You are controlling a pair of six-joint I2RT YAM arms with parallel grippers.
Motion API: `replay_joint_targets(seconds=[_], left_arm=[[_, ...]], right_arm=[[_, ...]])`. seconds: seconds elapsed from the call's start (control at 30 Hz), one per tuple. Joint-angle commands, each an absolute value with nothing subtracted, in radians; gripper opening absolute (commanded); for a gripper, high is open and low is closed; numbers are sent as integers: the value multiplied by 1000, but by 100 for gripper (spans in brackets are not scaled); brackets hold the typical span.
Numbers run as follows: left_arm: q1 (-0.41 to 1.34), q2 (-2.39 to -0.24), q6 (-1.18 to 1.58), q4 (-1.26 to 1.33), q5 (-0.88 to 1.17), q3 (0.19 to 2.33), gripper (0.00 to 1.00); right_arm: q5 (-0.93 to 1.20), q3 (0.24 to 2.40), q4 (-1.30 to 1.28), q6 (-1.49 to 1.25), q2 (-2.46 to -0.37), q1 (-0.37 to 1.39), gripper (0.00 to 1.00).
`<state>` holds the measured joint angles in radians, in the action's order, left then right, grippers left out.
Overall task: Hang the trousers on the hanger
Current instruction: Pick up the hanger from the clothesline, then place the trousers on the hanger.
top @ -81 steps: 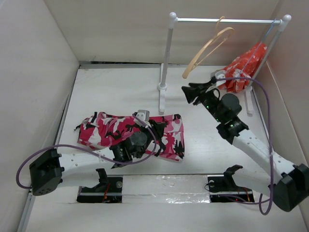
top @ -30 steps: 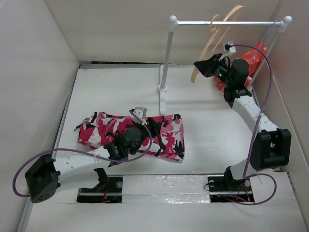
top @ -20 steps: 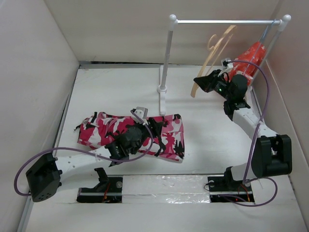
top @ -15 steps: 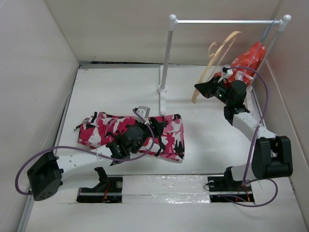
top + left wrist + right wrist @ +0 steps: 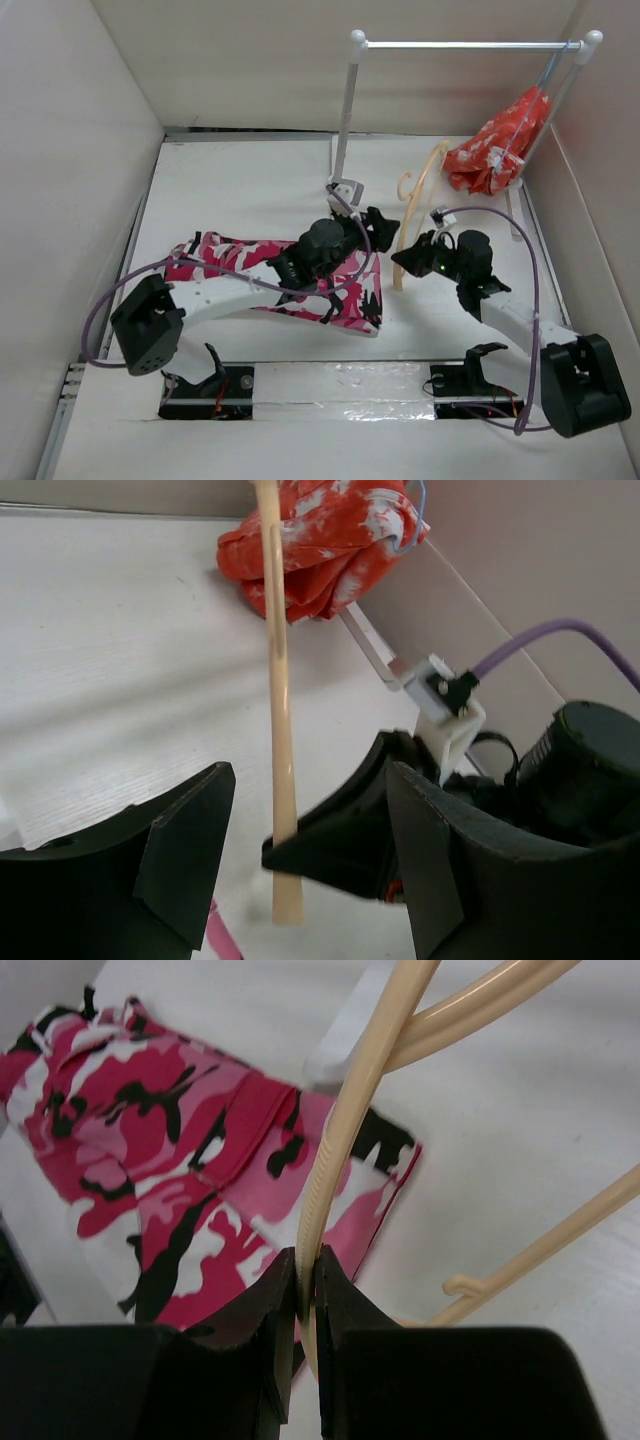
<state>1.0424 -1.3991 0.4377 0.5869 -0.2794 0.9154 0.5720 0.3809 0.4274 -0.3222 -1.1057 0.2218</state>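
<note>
The camouflage trousers (image 5: 235,272) lie flat on the table's left half, also seen in the right wrist view (image 5: 170,1160). The tan wooden hanger (image 5: 418,205) stands roughly upright just right of them. My right gripper (image 5: 402,262) is shut on its lower bar, and the fingers pinch the ribbed bar (image 5: 345,1150) at their tips (image 5: 305,1290). My left gripper (image 5: 385,230) hovers over the trousers' right end, facing the hanger. It is open, and the hanger bar (image 5: 278,730) shows between its fingers (image 5: 190,850), beyond the tips and touching neither.
A white clothes rack (image 5: 345,110) with a metal rail (image 5: 460,44) stands at the back. An orange-red floral cloth (image 5: 497,140) hangs at its right end and shows in the left wrist view (image 5: 320,540). White walls enclose the table on three sides.
The right gripper has carried the hanger off the rail, down and toward the table's middle. The left arm has lifted off the trousers, swung right to the hanger, and opened wider.
</note>
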Motion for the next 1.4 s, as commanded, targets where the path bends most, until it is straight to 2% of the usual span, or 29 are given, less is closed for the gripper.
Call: replay_joint_targets(seconds=[0.0, 0.27, 0.67, 0.77, 0.8, 0.87, 0.9, 0.97, 1.0, 1.07, 1.1, 1.2, 1.3, 1.37], left_arm=[[1039, -1471, 426, 626, -222, 1021, 60], [1029, -1655, 410, 580, -304, 1183, 56], [1020, -1707, 408, 667, -376, 1183, 47], [1020, -1729, 410, 667, -359, 1192, 39], [1020, -1735, 410, 658, -359, 1199, 31], [1020, -1741, 413, 655, -356, 1201, 24], [1011, -1740, 414, 666, -350, 1197, 13], [1011, -1730, 423, 664, -333, 1189, 0], [1002, -1727, 429, 661, -327, 1184, 0], [1002, -1701, 446, 666, -330, 1146, 0], [1002, -1689, 465, 675, -331, 1125, 0], [1002, -1631, 554, 727, -313, 1010, 0], [1022, -1585, 636, 771, -343, 902, 0], [1035, -1559, 675, 798, -370, 824, 0]], right_arm=[[554, 335, 402, -253, -999, 256, 0], [572, 287, 327, -242, -877, 265, 0], [571, 250, 333, -255, -877, 295, 0], [571, 244, 336, -261, -877, 295, 0], [571, 244, 337, -262, -877, 295, 0], [571, 245, 336, -259, -877, 295, 0], [568, 247, 331, -256, -877, 295, 0], [543, 244, 319, -256, -871, 295, 0], [540, 244, 316, -255, -868, 295, 5], [541, 255, 290, -249, -862, 295, 25], [541, 262, 269, -227, -841, 295, 46], [537, 294, 126, -192, -751, 295, 70], [532, 322, 71, -186, -674, 295, 78], [509, 328, 46, -184, -625, 295, 78]])
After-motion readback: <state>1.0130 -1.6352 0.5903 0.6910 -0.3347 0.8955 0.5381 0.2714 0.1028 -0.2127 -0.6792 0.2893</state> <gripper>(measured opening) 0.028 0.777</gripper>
